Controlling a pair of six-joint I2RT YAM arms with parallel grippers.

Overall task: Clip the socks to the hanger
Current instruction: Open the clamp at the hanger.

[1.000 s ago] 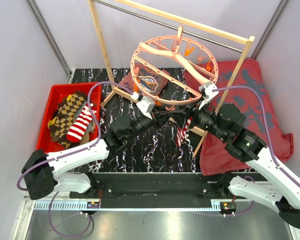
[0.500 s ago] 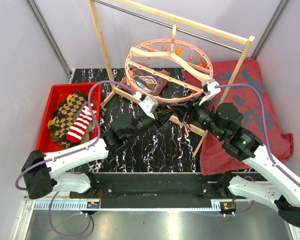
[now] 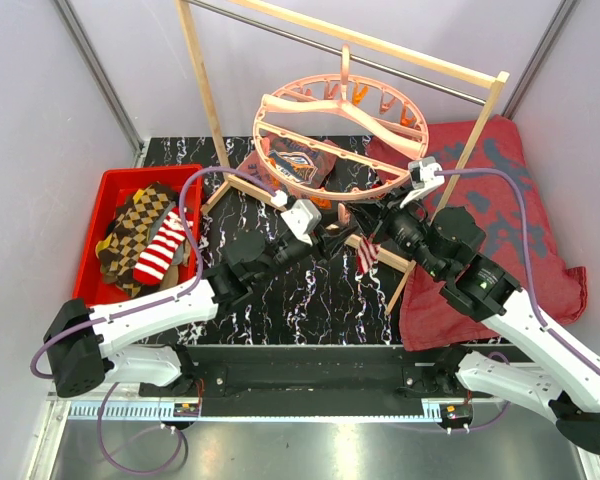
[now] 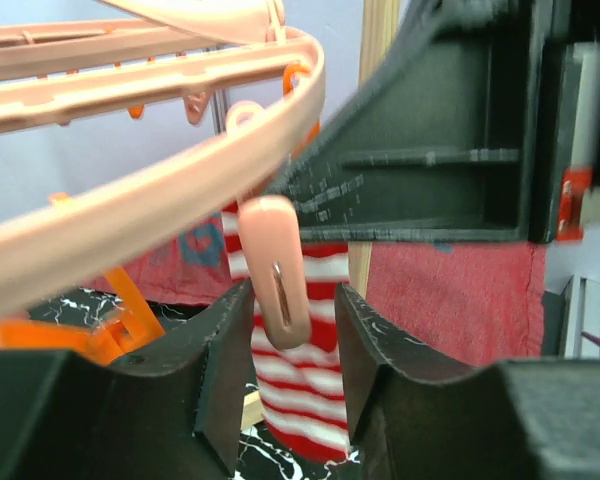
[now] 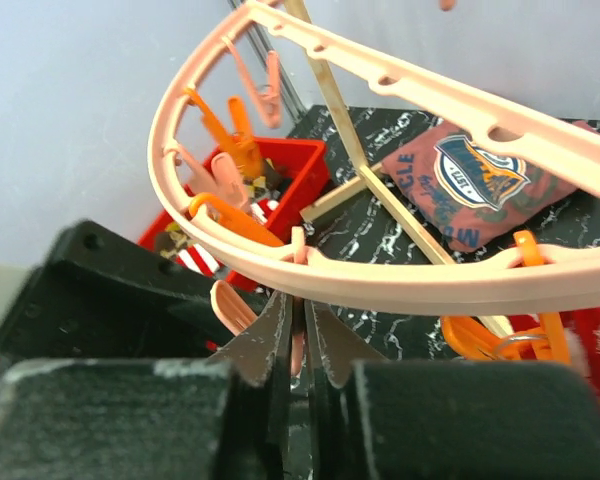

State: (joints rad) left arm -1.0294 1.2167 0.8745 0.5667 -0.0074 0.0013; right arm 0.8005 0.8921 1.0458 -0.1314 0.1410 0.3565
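1. Top external: fixed high behind my bases, looking down on the whole table (image 3: pixel 310 295).
2. Left wrist: close up, looking slightly upward between my left fingers (image 4: pixel 225 380) at the hanger (image 4: pixel 160 190) rim.
3. Right wrist: close up, over my right fingers (image 5: pixel 265 340), facing the table's left edge.
4. Shared: hanger's near rim.

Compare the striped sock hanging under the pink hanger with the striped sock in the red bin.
The hanging sock dangles upright below the hanger; the bin sock lies flat. The hanging sock is alone; the bin sock rests on checked socks in the red bin. Both are red-and-white striped.
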